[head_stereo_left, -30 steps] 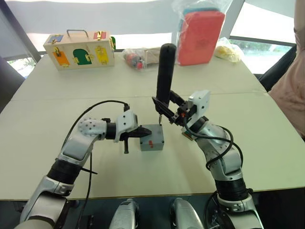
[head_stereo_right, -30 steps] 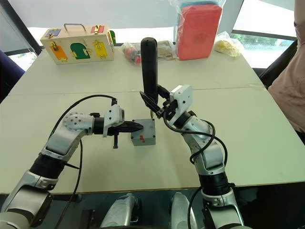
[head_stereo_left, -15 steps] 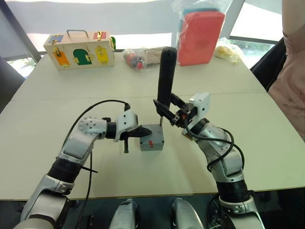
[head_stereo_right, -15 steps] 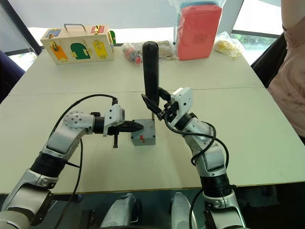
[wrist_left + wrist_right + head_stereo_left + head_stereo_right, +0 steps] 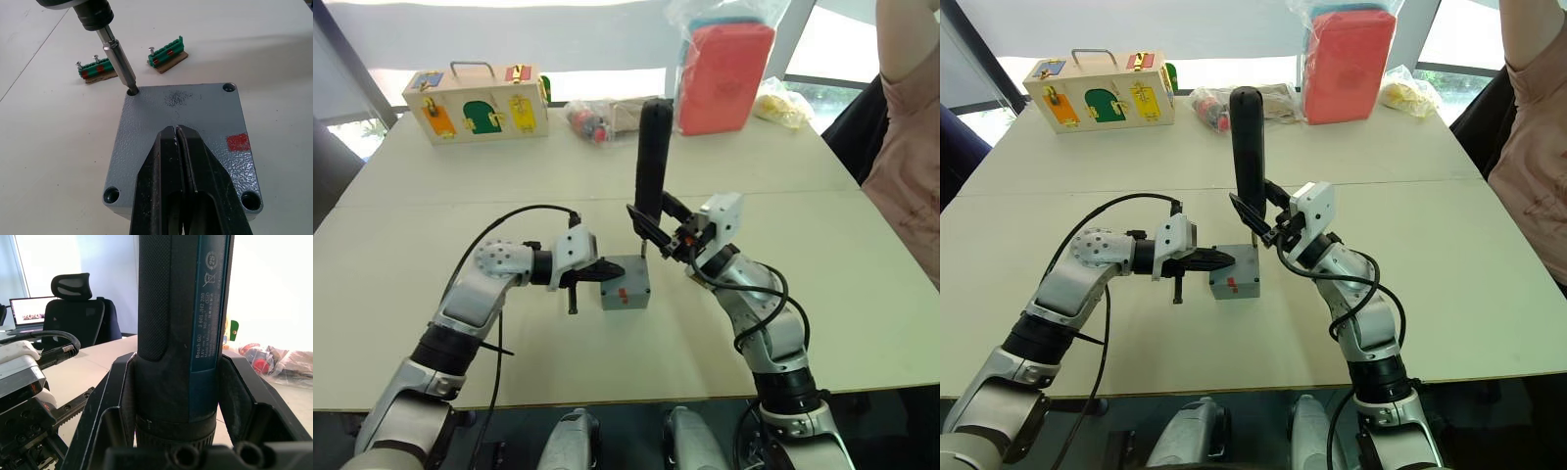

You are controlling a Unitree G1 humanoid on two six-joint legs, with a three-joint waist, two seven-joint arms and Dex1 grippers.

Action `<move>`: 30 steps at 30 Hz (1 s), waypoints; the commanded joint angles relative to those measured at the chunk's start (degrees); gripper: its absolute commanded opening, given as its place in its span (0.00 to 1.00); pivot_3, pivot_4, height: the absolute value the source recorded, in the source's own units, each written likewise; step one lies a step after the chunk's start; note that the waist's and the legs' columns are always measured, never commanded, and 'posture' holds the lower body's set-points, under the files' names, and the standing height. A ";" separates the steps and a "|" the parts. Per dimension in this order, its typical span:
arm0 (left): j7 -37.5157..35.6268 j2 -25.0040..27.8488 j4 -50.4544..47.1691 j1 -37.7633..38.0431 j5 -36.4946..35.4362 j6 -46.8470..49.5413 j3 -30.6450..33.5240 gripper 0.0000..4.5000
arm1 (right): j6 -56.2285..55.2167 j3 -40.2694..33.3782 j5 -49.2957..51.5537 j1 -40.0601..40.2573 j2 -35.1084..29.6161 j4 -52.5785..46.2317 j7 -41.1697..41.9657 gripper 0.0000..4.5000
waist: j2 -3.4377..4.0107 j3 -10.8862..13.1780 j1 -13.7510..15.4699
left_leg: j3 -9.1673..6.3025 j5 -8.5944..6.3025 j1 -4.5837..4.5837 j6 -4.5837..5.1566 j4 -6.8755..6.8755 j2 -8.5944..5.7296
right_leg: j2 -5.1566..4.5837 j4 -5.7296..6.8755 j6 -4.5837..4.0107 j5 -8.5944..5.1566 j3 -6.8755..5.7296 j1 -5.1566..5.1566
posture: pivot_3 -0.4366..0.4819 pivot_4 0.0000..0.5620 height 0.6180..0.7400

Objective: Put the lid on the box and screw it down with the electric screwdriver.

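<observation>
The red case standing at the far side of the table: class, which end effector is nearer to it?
Right. The right end effector, holding the electric screwdriver upright, sits nearer the red case. The left end effector, pressing on the lid, is farther from the case and leftward.

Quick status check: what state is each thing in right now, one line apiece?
lid: seated on the box, left claw pressing on it.
box: covered, on the table.
screwdriver: upright, bit in a corner screw hole.
left claw: shut, tips on the lid.
right claw: shut on the screwdriver.
wooden box: doors shut.
</observation>
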 commanded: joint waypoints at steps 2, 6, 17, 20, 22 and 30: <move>-0.03 0.55 -0.38 1.24 1.25 1.00 -0.93 0.00 | -2.25 -0.36 0.06 -1.78 0.18 -0.87 0.20 0.41 | 0.00 0.00 0.01 | 0.00 0.00 0.00 0.00 0.00 0.00 | 0.00 0.00 0.00 0.00 0.00 0.00 | 0.48 0.27 0.92; -0.07 0.55 -0.49 1.26 1.26 1.08 -0.98 0.00 | -2.26 -0.58 0.11 -2.03 -0.13 -0.85 0.21 0.41 | 0.00 0.00 0.01 | 0.00 0.00 0.00 0.00 0.00 0.00 | 0.00 0.00 0.00 0.00 0.00 0.00 | 0.48 0.27 0.92; -0.07 0.27 -0.56 1.17 1.39 1.28 -1.30 0.00 | -0.42 -0.47 0.14 -1.52 -1.26 -0.66 0.32 0.41 | 0.00 0.00 0.03 | 0.00 0.00 0.01 0.00 0.00 0.00 | 0.00 0.01 0.00 0.00 0.00 0.01 | 0.48 0.27 0.92; -0.04 0.20 -0.58 1.14 1.47 1.27 -1.37 0.00 | 2.25 0.46 0.32 -0.05 -2.18 -0.91 0.81 0.41 | -0.02 -0.03 0.04 | 0.00 0.00 0.03 0.00 0.00 0.00 | 0.00 0.01 0.00 0.00 0.00 0.03 | 0.48 0.27 0.92; 0.02 0.14 -0.59 1.12 1.50 1.29 -1.41 0.00 | 3.16 0.86 0.12 0.60 -2.48 -1.03 0.95 0.41 | -0.02 -0.04 0.04 | 0.00 0.00 0.13 0.00 0.00 0.00 | 0.00 0.00 0.00 0.00 0.00 0.15 | 0.48 0.27 0.92; 0.16 -0.08 -0.43 1.22 1.85 1.26 -1.92 0.00 | 9.06 2.91 -0.91 3.72 -2.86 -1.01 -0.80 0.41 | -0.17 -0.35 0.05 | -0.05 -0.03 0.49 0.04 -0.02 0.01 | 0.00 -0.10 -0.01 -0.02 -0.03 0.61 | 0.48 0.27 0.92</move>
